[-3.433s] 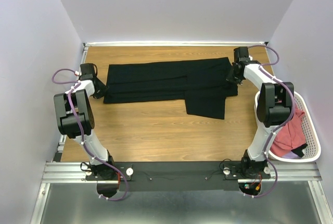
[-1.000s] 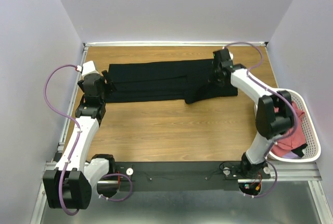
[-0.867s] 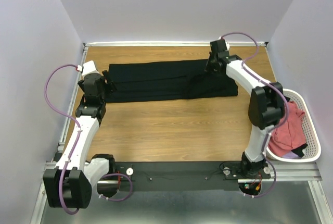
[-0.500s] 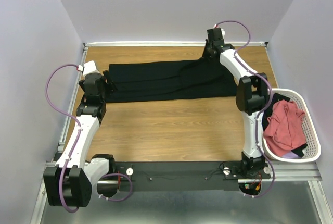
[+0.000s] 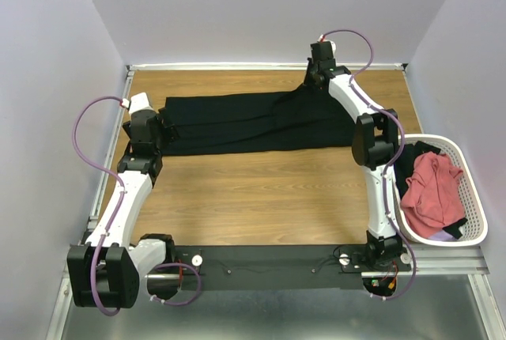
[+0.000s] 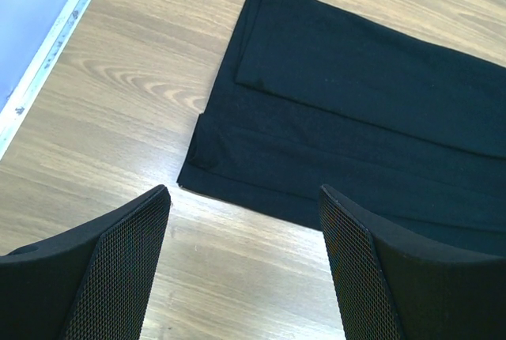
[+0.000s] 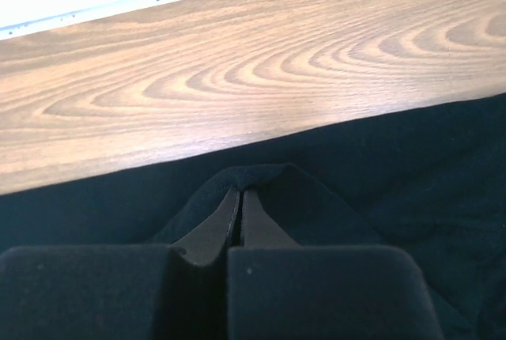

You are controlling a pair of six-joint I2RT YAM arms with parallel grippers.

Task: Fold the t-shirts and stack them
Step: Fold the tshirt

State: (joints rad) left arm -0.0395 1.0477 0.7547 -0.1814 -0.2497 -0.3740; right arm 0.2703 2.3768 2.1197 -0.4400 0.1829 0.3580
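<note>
Two arms attend one garment. The black t-shirt (image 5: 253, 122) lies as a long folded band across the far half of the table (image 5: 253, 205). Our right gripper (image 7: 239, 198) is pressed closed on a small peak of black cloth at the band's far edge, near the back rail (image 5: 237, 66). Our left gripper (image 6: 243, 196) hangs spread wide and empty over the band's near-left corner, touching nothing.

We judge the shirt light and limp: it will sag and drag on the wood rather than hold a line. It wants a pinch at hems and corners through every layer, not mid-panel. The stepped layers at its left end, plain in the left wrist view, look a fair place to grip.

The tabletop is flat, wood-grained and smooth. A salmon-red shirt (image 5: 431, 194) lies heaped in the white mesh basket (image 5: 477, 229) at the right edge. Pale walls (image 5: 47, 79) close in on three sides, so wide swings have little room.
</note>
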